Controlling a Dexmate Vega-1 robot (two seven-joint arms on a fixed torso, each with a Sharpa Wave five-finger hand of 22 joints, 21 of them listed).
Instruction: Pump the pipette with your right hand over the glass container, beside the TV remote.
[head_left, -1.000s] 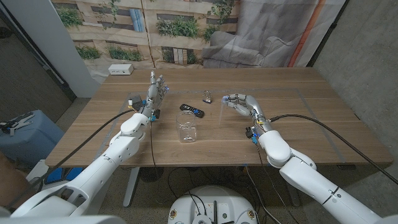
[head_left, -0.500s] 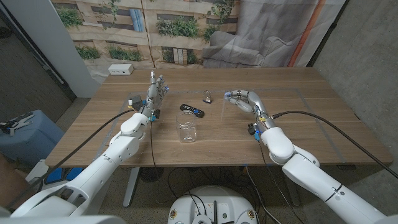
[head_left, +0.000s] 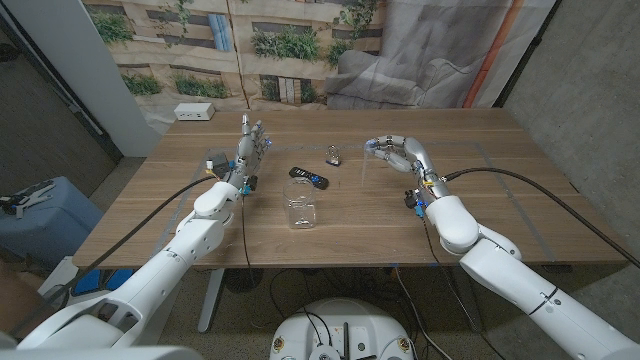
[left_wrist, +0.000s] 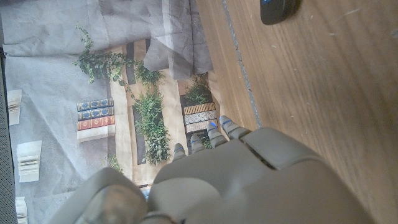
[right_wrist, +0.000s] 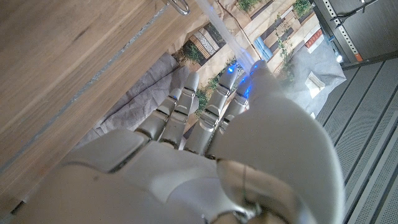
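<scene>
The pipette (right_wrist: 217, 25) is a thin clear tube, and it reaches out from the fingertips of the right hand (head_left: 398, 153). In the right wrist view its end lies between the thumb and the curled fingers (right_wrist: 186, 115), so the hand seems to pinch it, but the exact place of contact is hidden behind the thumb. The other fingers of this hand are bent inward and lie close together. The hand is raised above the wooden table (head_left: 500, 190). The glass container (head_left: 302, 212) stands upright on the table, well apart from these fingers, toward the robot's left and nearer to the robot, so the pipette is not above it. The TV remote (head_left: 308, 177) lies flat just behind the container, between the fingertips of both hands. A small metal object (head_left: 333, 155) lies on the table near the right fingertips, on their left side; I cannot tell what it is. The left hand (head_left: 252, 148) stands with its fingers (left_wrist: 214, 134) stretched up and away from the robot, only a little apart, and they hold nothing. The remote is near these fingers on their right side, without touching them. A white box (head_left: 194, 112) sits at the far left corner of the table, well beyond the left fingertips.
</scene>
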